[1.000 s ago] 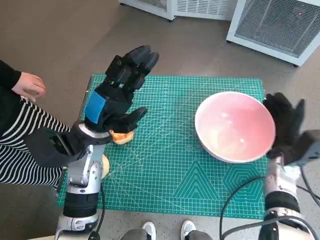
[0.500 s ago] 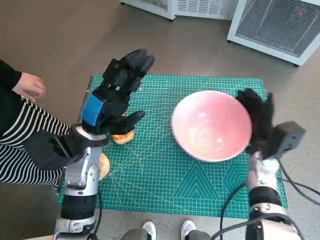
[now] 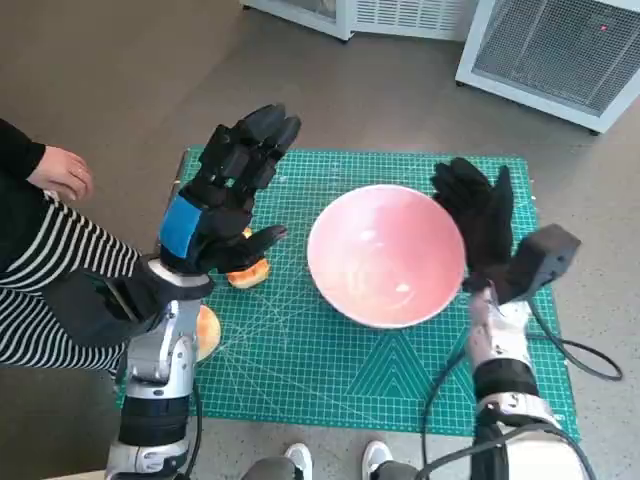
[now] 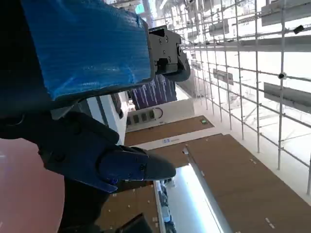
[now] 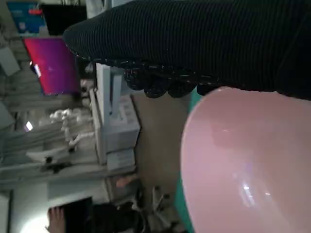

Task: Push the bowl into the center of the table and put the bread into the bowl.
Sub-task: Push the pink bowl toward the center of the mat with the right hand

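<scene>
From my seat the bread [image 3: 247, 271] was mostly hidden: only an orange-brown crust showed under the thumb of the left hand [image 3: 222, 200], and I could not tell whether the hand touched it or hung above it. A second rounded, orange piece [image 3: 207, 331] was half covered by the left forearm near the mat's edge. The left wrist view gave me almost nothing of the surface, only blue tape, black fingers [image 4: 131, 166], a ceiling and part of the pink bowl. In the right wrist view the glove ran as a dark knitted band over the bowl's rim, its fingertips visible below the band. The left hand stood raised over the left part of the green cutting mat [image 3: 330, 370], palm down, its fingers spread and holding nothing I could see. The right hand [image 3: 482, 222] stood upright against the right side of the bowl [image 3: 385, 255], fingers extended and apart, flat to the rim rather than wrapped round it. The bowl was smooth, glossy pink, round and fairly deep, empty, sitting near the middle of the gridded mat. A person's hand [image 3: 60, 172], black sleeve and striped clothing [image 3: 50, 280] were cut off at the left edge.
</scene>
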### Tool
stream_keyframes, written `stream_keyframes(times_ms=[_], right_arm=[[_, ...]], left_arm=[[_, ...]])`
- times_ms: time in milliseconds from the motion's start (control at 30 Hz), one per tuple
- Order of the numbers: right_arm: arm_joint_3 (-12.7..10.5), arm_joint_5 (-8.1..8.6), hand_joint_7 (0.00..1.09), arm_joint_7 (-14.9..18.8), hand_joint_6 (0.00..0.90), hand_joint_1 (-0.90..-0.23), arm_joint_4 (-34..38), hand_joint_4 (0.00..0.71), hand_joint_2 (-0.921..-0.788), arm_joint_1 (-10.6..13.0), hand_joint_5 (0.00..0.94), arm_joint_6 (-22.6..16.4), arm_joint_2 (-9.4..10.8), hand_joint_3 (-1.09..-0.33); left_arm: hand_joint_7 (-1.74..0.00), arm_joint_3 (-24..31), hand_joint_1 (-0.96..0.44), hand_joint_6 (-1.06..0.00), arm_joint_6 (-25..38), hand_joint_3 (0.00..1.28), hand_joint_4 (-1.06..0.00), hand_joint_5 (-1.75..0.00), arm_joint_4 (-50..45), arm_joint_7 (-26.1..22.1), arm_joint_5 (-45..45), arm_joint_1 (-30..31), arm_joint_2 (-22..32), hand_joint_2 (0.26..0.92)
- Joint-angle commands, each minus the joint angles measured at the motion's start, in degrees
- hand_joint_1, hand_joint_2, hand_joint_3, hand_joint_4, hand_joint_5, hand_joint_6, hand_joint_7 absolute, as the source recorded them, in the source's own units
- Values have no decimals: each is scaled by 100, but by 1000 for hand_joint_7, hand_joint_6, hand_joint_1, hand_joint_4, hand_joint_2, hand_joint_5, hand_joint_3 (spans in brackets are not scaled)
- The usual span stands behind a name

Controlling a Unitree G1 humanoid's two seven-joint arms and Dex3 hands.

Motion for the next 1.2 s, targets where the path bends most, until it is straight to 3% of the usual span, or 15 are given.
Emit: stream_keyframes(times_ms=[33, 233, 433, 633, 833, 1200], right_arm=[[-138, 143, 345, 69, 41, -678, 175, 95, -921, -61, 2, 186, 137, -746], [-296, 266, 341, 93, 41, -655, 227, 100, -921, -212, 4, 279, 236, -771], [-405, 388, 340, 178, 46, -651, 89, 104, -921, -253, 4, 304, 194, -788], [-373, 329, 341, 142, 51, -659, -371, 110, -921, -159, 6, 77, 162, -781], [-181, 203, 347, 148, 59, -678, -1250, 119, -921, 82, 8, -177, 181, -756], [504, 7, 374, 255, 70, -719, -3620, 130, -921, 946, 9, -92, 136, -701]], left_arm=[[-543, 63, -533, 1, 34, 200, -60, -184, -129, 24, -50, 66, 42, 921], [-543, 81, -533, 1, 43, 195, -67, -176, -169, 29, -43, 104, 61, 921], [-538, 116, -526, 1, 76, 190, -76, -163, -238, 46, -43, 151, 103, 921], [-537, 172, -525, 1, 66, 189, -82, -149, -235, 49, -43, 178, 132, 921], [-545, 184, -529, 1, 28, 191, -90, -132, -174, 74, -32, 132, 98, 921], [-552, 89, -537, 1, -113, 192, -103, -117, -31, 103, 15, -55, -83, 921]])
